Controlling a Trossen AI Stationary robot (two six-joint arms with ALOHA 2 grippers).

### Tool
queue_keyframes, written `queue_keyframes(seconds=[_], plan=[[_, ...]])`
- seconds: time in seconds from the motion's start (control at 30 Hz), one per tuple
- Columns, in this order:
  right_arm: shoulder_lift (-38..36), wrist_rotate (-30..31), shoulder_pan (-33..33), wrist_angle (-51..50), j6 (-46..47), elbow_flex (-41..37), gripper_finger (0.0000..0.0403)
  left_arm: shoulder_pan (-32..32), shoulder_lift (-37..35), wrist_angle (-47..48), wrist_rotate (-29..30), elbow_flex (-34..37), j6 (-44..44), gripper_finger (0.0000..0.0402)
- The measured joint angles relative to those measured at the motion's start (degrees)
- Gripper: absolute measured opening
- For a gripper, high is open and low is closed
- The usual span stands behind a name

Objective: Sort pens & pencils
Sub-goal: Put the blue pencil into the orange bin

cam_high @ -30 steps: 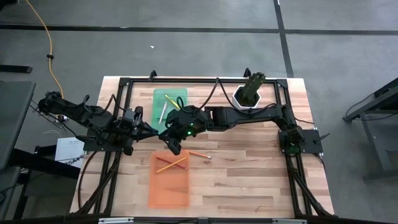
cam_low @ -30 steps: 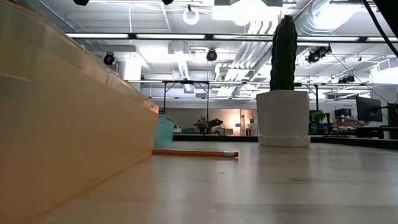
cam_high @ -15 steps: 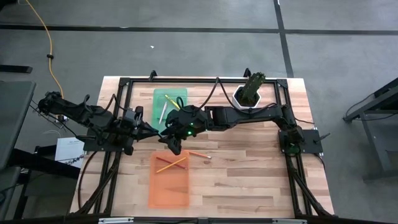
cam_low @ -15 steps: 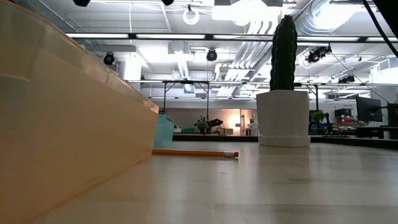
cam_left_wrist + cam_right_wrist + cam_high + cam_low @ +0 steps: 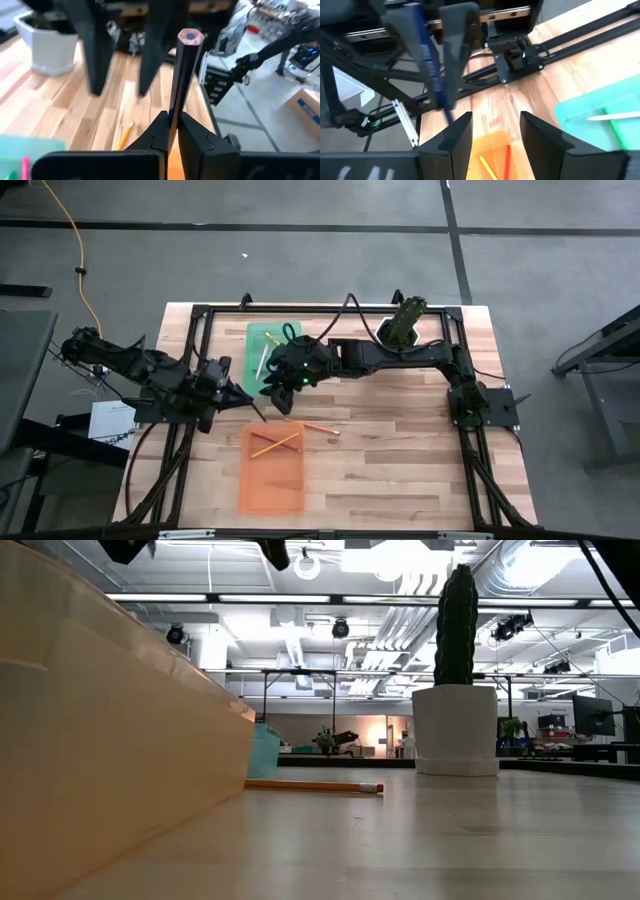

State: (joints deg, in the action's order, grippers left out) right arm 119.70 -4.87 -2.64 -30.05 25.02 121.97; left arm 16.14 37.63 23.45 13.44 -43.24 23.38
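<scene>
One dark pencil [image 5: 182,75] — clamped upright in left hand [image 5: 171,131] | right hand [image 5: 492,131] — open, just beside it

1. Even, bright overhead light fills the scene; the wooden table [image 5: 400,440] shows only faint, soft shadows beneath the arms.
2. In the low view, ceiling lamps behind the cactus pot [image 5: 456,730] glare white, and the orange tray [image 5: 110,740] beside the lens is a smooth blur.
3. In the left wrist view, the dark pencil [image 5: 182,75] looks fairly sharp, while everything behind it is soft.
4. The right wrist view is blurred only at the left gripper and its pencil.
</scene>
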Motion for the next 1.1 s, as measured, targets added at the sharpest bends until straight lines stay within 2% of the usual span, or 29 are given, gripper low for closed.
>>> queue_keyframes(seconds=[0.3,0.53,0.77,0.93,1.1], plan=[[0.00,0.23,0.38,-6.20,-2.10,0.00,0.0156,0.00,1.23,7.70,-0.17,0.02,2.67,0.0011],[0.00,0.34,1.35,-12.11,-4.88,0.00,0.0156,0.02,7.06,7.13,-3.78,0.01,4.22,0.0015],[0.00,0.29,2.35,-20.44,-8.26,0.00,0.0156,0.16,13.42,6.17,-9.95,0.02,5.43,0.0016],[0.00,0.32,2.68,-26.65,-10.96,0.00,0.0156,1.87,16.12,5.95,-10.41,0.01,7.03,0.0016],[-0.01,0.34,2.69,-28.26,-13.41,0.00,0.0156,3.55,18.68,3.57,-9.99,0.02,9.33,0.0016]])
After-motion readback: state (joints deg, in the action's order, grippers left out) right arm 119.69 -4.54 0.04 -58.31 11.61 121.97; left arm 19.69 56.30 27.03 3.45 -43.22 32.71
